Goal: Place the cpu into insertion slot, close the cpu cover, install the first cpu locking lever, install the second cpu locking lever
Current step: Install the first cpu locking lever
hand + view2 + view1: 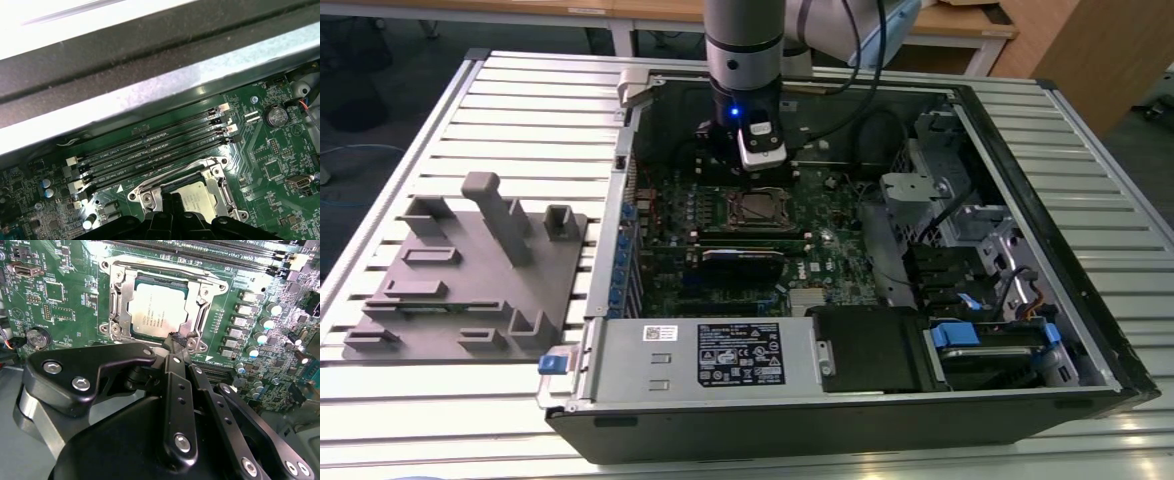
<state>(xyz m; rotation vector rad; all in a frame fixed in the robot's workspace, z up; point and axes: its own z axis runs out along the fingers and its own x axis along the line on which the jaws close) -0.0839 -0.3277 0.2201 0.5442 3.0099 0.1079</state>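
The cpu [157, 307], a flat grey-silver square, lies in the insertion slot [150, 279] on the green motherboard. The cpu cover [119, 295], a metal frame with a square window, lies flat over the chip's edges. A thin wire lever [165, 270] runs along one side of that frame. My gripper [174, 339] is shut, its black fingers pressed together with nothing visible between them, and the tips are at the socket's edge beside the chip. In the first wrist view the cpu [196, 194] sits just past my fingers [170, 212]. In the exterior view my gripper [750, 172] hangs right above the socket [761, 208].
Long black memory slots [150, 150] run beside the socket, close to the case wall [150, 95]. A black expansion card [744, 255] lies on the socket's near side. A power supply [720, 355] and drive cage [961, 220] take up part of the case. A grey fixture [467, 270] stands outside, at the exterior view's left.
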